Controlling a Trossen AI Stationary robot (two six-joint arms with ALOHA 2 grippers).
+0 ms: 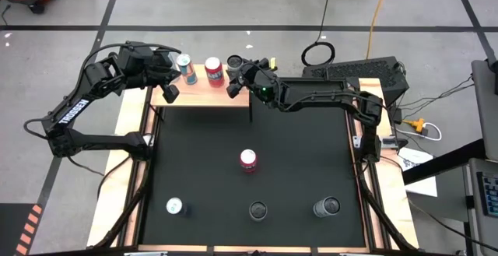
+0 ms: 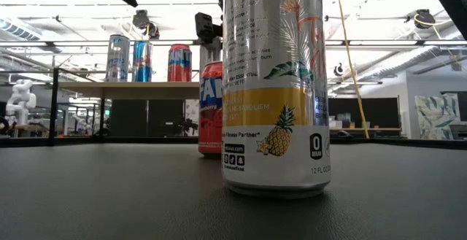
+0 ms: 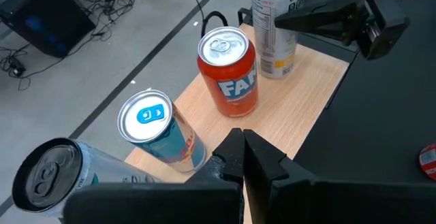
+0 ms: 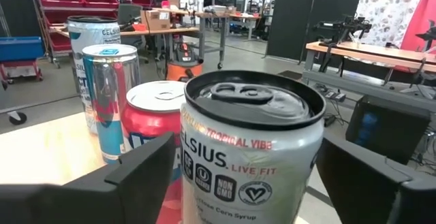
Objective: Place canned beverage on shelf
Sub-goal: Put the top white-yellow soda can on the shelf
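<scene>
The shelf [image 1: 198, 94] is a pale wood board at the mat's far edge. Several cans stand upright on their bases on it: a silver one [image 3: 48, 176], a blue one [image 1: 185, 68], a red one [image 1: 213, 71] and a silver Celsius can [image 4: 252, 156] at the right end. My right gripper [image 1: 235, 72] comes in level from the right and is open, with one finger on each side of the Celsius can [image 3: 272, 26]. My left gripper [image 3: 243, 157] is shut and hangs above the shelf's near edge, in front of the blue can, with nothing in it.
On the black mat [image 1: 202, 155] a red can [image 1: 248, 160] stands in the middle. Three more cans [image 1: 174, 206] [image 1: 257, 209] [image 1: 327, 206] stand in a row by the near edge. The middle one [image 2: 276, 87] fills the low view. Wooden strips [image 1: 136, 170] edge the mat.
</scene>
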